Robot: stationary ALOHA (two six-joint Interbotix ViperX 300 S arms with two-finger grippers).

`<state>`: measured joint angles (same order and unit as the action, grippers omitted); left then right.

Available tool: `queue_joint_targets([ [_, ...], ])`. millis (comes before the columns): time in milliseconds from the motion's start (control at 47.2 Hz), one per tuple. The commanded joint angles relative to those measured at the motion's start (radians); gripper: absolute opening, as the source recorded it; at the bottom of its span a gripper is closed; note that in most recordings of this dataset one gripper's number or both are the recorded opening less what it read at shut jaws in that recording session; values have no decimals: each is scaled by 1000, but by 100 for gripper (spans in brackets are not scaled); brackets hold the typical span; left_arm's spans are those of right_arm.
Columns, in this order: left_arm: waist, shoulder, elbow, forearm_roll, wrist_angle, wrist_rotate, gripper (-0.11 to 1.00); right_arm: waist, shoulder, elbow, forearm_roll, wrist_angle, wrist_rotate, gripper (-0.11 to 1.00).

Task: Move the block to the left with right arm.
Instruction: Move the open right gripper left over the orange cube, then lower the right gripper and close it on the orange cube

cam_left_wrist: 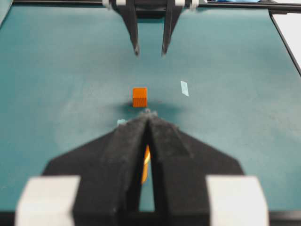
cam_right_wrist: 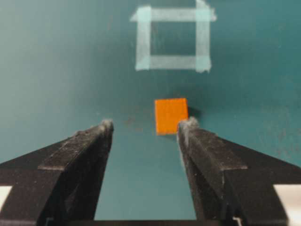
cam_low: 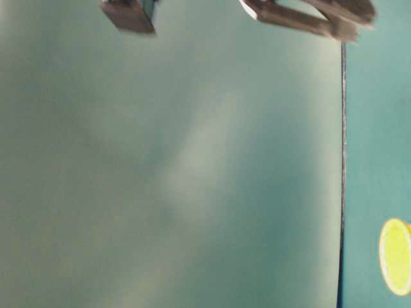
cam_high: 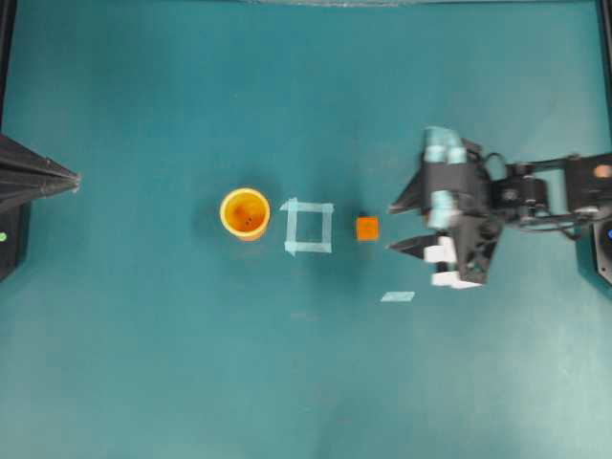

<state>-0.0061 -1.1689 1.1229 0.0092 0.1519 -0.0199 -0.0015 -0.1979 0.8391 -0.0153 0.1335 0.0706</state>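
The block (cam_high: 366, 229) is a small orange cube lying on the teal table, just right of a pale tape square (cam_high: 309, 227). The right arm's gripper (cam_high: 391, 228) stands open directly right of the block, its fingertips short of it and nothing between them. In the right wrist view the block (cam_right_wrist: 171, 115) lies just beyond the open gripper (cam_right_wrist: 147, 125), close to the right-hand fingertip (cam_right_wrist: 187, 125). In the left wrist view the block (cam_left_wrist: 139, 97) sits between my shut left gripper (cam_left_wrist: 148, 114) and the distant open right gripper (cam_left_wrist: 150, 51).
A round yellow-orange cup (cam_high: 245, 212) stands upright left of the tape square (cam_right_wrist: 173, 40). A loose strip of tape (cam_high: 398, 296) lies below the right gripper. The left gripper (cam_high: 75, 179) rests at the table's far left edge. The cup (cam_low: 395, 256) also appears in the table-level view.
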Motion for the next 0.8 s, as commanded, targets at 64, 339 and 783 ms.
queue_joint_targets([
  [64,-2,5,-35,3,-3,2,0,-8,87,-74,-17,14,-3,61],
  [339,0,0,-37,3,-3,5,0,-15,190,-106,-18,9,-3,61],
  [783,-2,0,-35,3,-2,20,0,-58,207,-101,-55,3,-3,61],
])
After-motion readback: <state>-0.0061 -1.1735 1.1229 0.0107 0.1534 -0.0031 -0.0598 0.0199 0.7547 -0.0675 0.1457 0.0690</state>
